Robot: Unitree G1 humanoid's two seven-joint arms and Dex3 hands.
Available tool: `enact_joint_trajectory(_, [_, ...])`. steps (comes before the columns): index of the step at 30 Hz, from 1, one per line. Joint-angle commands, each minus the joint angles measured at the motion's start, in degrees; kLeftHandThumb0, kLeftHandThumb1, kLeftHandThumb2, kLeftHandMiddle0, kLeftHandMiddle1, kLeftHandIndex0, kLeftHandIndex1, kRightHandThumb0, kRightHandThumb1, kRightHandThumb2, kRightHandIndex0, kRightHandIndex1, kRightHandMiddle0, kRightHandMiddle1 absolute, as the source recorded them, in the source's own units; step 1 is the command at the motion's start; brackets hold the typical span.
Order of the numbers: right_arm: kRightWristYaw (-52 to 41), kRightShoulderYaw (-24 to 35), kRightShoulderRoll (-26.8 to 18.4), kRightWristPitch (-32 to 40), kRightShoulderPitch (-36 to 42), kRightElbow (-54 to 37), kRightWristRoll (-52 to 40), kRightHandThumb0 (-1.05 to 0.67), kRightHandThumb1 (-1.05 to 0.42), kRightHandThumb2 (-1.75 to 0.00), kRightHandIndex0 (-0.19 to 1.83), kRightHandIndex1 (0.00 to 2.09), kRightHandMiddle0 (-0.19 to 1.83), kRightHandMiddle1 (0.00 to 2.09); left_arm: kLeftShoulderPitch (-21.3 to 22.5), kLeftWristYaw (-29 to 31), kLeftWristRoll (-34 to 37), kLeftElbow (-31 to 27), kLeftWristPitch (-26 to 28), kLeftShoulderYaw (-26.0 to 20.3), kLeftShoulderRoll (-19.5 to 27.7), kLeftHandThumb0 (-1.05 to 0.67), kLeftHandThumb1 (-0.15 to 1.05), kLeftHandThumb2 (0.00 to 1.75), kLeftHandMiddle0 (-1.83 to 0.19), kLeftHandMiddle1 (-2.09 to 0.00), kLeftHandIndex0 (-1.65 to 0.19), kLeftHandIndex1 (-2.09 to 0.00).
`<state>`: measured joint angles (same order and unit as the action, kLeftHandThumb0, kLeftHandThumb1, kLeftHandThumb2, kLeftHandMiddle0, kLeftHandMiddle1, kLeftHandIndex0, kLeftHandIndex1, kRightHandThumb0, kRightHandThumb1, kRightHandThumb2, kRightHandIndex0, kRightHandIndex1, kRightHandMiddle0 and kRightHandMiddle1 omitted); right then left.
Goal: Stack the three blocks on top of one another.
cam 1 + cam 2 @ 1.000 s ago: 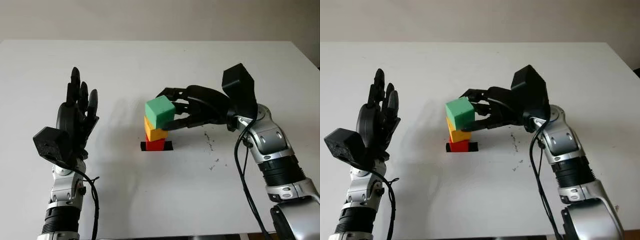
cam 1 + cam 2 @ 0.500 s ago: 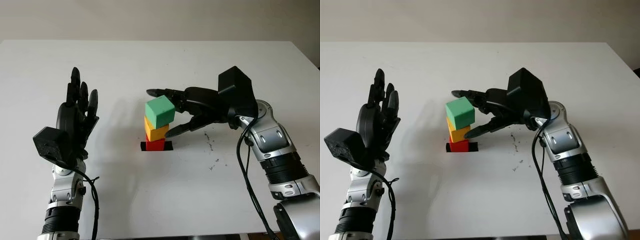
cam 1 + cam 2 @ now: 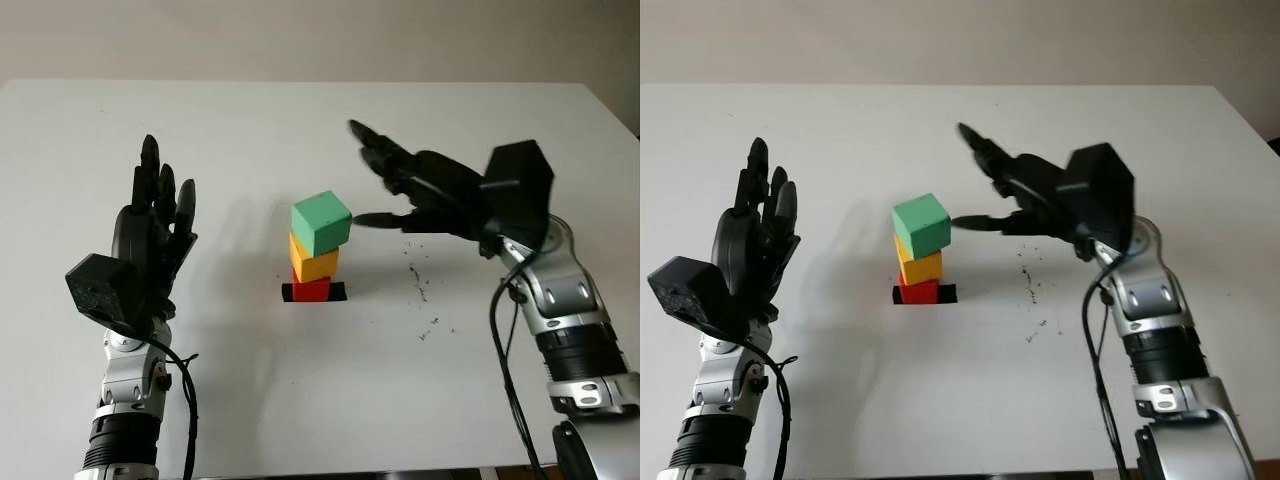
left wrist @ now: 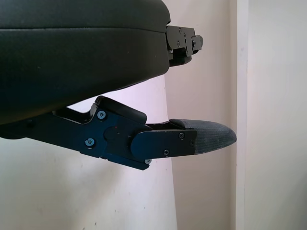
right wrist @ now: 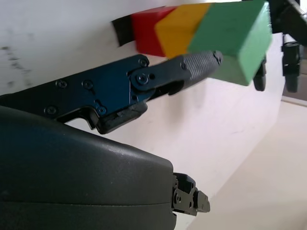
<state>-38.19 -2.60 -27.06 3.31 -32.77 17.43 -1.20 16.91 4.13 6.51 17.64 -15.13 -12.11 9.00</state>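
Right robot hand: open and empty, just beside the stack on its right, one fingertip close to the green block but apart from it; a second ago clamped around that block, since then let go and drawn back and up.
Meaning of the change: release done, top block standing on its own; by the look of it, stacking finished, only the retreat left.
Left robot hand: open, raised well apart from the stack on its left, parked, same place as a second ago.
Stack: three blocks one upon another, near the middle of the table, standing on a small black mark.
Green block: on top, turned a little out of line with the block under it and overhanging slightly toward the right robot hand; unmoved after the release.
Yellow block: in the middle, touching green above and red below, also twisted somewhat against the base.
Red block: at the bottom, squarely on the black mark, its top hidden under the yellow one.
Risk, as a judgement: tower a bit crooked, so any brush from the withdrawing fingers likely to tip it; retreat best made away from the stack.
Dark specks: scattered on the table to the right of the stack, below the right robot hand.
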Motion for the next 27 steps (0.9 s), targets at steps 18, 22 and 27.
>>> enact_joint_trajectory(18, [10.23, 2.81, 11.07, 2.90, 11.62, -5.93, -6.54, -0.72, -1.05, -0.70, -0.19, 0.00, -0.19, 0.00, 0.47, 0.61, 0.17, 0.46, -0.48, -0.12, 0.75, -0.71, 1.05, 0.48, 0.04, -0.05, 0.05, -0.05])
enact_joint_trajectory(22, [16.68, 3.01, 16.38, 4.44, 14.34, -8.41, -7.13, -0.72, -1.05, -0.75, -0.19, 0.00, -0.19, 0.00, 0.52, 0.65, 0.41, 0.40, -0.56, -0.11, 0.49, -0.71, 1.05, 0.48, 0.05, -0.05, 0.06, -0.05])
enact_joint_trajectory(27, [22.71, 2.89, 21.23, 6.56, 17.03, -11.46, -7.77, -0.71, -1.05, -0.77, -0.19, 0.00, -0.19, 0.00, 0.59, 0.16, 0.12, 0.55, -0.47, 0.00, 0.29, -0.70, 1.05, 0.49, 0.04, -0.06, 0.05, -0.05])
